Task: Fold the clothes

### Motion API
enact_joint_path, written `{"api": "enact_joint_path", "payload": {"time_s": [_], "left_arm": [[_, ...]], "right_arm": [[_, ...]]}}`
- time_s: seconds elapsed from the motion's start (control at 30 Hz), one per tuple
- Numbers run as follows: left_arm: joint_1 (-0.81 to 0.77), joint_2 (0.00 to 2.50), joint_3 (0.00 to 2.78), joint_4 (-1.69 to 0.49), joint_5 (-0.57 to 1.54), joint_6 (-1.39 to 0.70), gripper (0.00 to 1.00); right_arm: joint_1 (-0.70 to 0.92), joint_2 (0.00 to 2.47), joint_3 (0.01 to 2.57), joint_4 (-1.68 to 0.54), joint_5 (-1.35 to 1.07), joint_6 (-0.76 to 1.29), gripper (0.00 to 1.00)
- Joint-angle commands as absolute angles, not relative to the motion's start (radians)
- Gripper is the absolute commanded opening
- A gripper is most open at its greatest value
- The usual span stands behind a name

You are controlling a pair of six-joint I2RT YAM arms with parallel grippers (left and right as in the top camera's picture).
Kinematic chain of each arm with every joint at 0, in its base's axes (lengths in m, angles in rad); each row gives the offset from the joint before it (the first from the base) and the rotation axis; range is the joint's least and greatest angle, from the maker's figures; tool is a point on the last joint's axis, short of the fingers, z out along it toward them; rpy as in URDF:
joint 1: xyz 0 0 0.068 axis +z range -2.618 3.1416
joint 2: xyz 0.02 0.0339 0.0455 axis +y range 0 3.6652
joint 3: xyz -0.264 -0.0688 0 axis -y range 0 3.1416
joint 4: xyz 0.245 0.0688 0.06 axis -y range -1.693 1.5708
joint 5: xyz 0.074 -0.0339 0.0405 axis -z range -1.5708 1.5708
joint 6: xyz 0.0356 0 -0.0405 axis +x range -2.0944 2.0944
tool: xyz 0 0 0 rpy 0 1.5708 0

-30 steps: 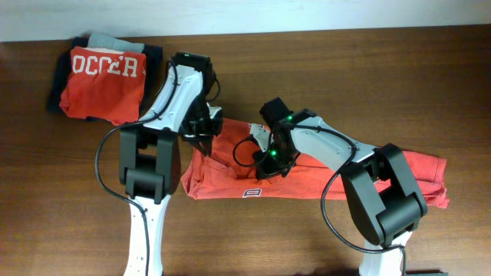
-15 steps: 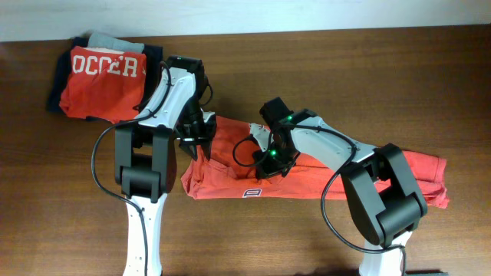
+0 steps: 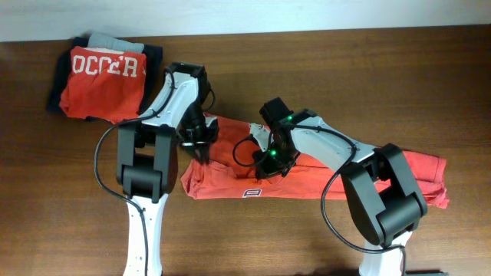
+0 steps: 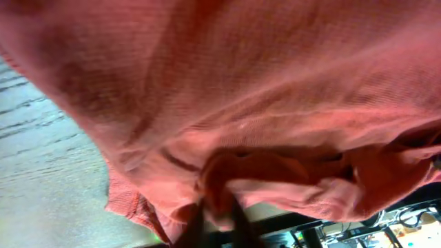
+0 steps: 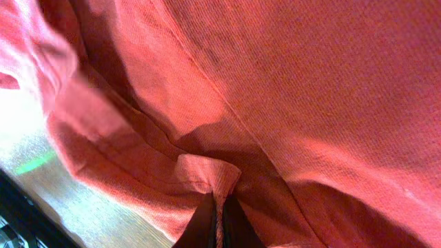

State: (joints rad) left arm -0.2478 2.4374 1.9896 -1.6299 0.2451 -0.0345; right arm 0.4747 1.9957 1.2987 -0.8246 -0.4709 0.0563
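The clothes, a coral-red T-shirt (image 3: 222,180), lie crumpled in a long band across the middle of the table, with a small hem label (image 3: 253,192) on the front edge. My left gripper (image 3: 201,146) sits at the shirt's upper left corner. In the left wrist view it (image 4: 215,219) is shut on a bunched fold of the shirt (image 4: 275,83). My right gripper (image 3: 265,161) is down on the shirt's middle. In the right wrist view its dark fingers (image 5: 217,212) pinch a small raised fold of the fabric (image 5: 310,89).
A stack of folded garments stands at the back left, topped by a red shirt with white lettering (image 3: 103,80) over a dark one (image 3: 57,96). The brown wooden table (image 3: 61,199) shows around the shirt, and its far edge (image 3: 307,31) meets a pale wall.
My left gripper opened briefly, slid a little toward the front along the shirt's left corner, and shut on the fabric. The right arm and its pinched fold stayed put.
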Motion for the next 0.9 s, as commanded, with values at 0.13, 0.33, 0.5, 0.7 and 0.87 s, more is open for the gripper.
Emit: {"api": "enact_joint_path", "payload": {"time_s": [0.13, 0.33, 0.5, 0.7, 0.87], "left_arm": [[-0.242, 2.394, 1.983, -1.638, 0.258, -0.045, 0.00], [-0.232, 2.326, 1.983, -1.636, 0.129, -0.125, 0.00], [-0.229, 2.321, 1.979, -1.643, 0.123, -0.128, 0.00], [-0.229, 2.321, 1.979, -1.643, 0.123, -0.128, 0.00], [-0.232, 2.321, 1.979, -1.639, 0.123, -0.127, 0.01]], "right_arm": [[0.476, 1.970, 1.310, -0.813, -0.457, 0.068, 0.04], [0.476, 1.970, 1.311, -0.799, -0.334, 0.239, 0.04], [0.476, 1.970, 1.311, -0.754, -0.324, 0.249, 0.04], [0.476, 1.970, 1.311, -0.709, -0.324, 0.249, 0.04], [0.476, 1.970, 1.311, -0.709, -0.326, 0.249, 0.15]]}}
